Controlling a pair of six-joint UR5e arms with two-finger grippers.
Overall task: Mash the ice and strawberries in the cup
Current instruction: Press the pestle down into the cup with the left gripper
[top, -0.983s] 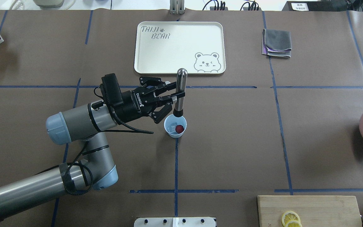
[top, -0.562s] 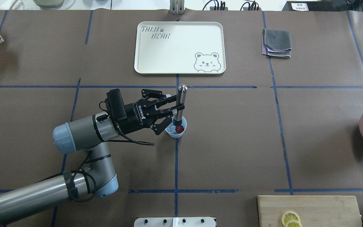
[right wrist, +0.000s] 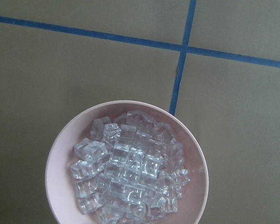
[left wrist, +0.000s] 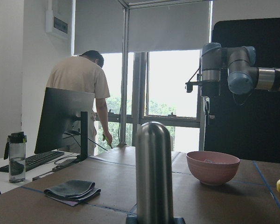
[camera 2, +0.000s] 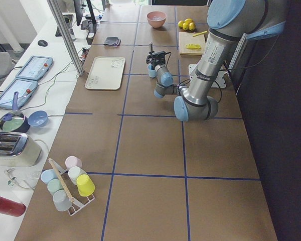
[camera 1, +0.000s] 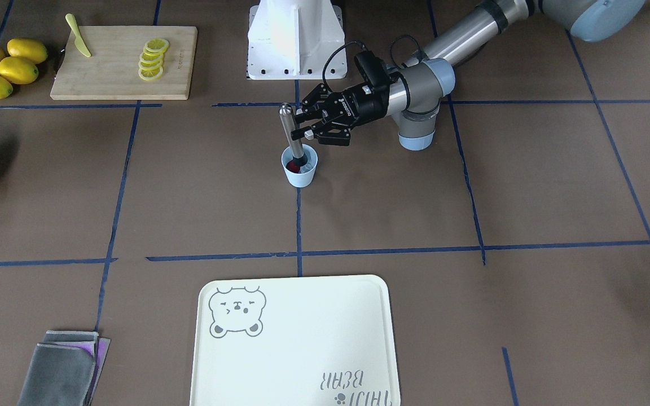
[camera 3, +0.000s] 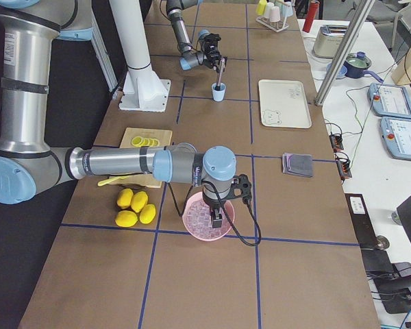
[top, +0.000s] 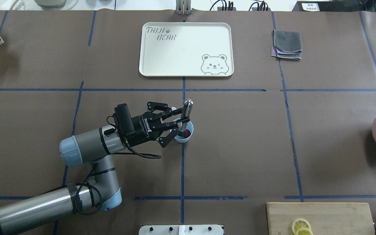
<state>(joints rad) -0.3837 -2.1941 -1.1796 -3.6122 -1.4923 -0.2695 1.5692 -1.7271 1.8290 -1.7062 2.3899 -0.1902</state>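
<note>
My left gripper (top: 179,121) is shut on a steel muddler (top: 186,109), which stands upright with its dark foot down inside the pale-blue cup (top: 184,139) at the table's middle. The red strawberry (top: 187,133) shows in the cup beside the muddler's foot. Any ice in the cup is hidden. From the front, the muddler (camera 1: 288,127) rises out of the cup (camera 1: 301,176) with the left gripper (camera 1: 301,127) clamped on its shaft. The right gripper (camera 3: 215,218) hangs over a pink bowl (right wrist: 56,158) full of ice (right wrist: 130,172). It is open.
A cream bear tray (top: 148,49) lies beyond the cup, and a folded grey cloth (top: 287,44) lies to the tray's right. A cutting board (camera 1: 110,73) bears lemon slices and a yellow knife, with whole lemons (camera 1: 3,67) beside it. A person (left wrist: 81,93) stands off the table.
My left gripper has come down and toward the robot with the muddler. Its foot, which hovered above the cup's rim, now sits deep inside the cup at the strawberry.
</note>
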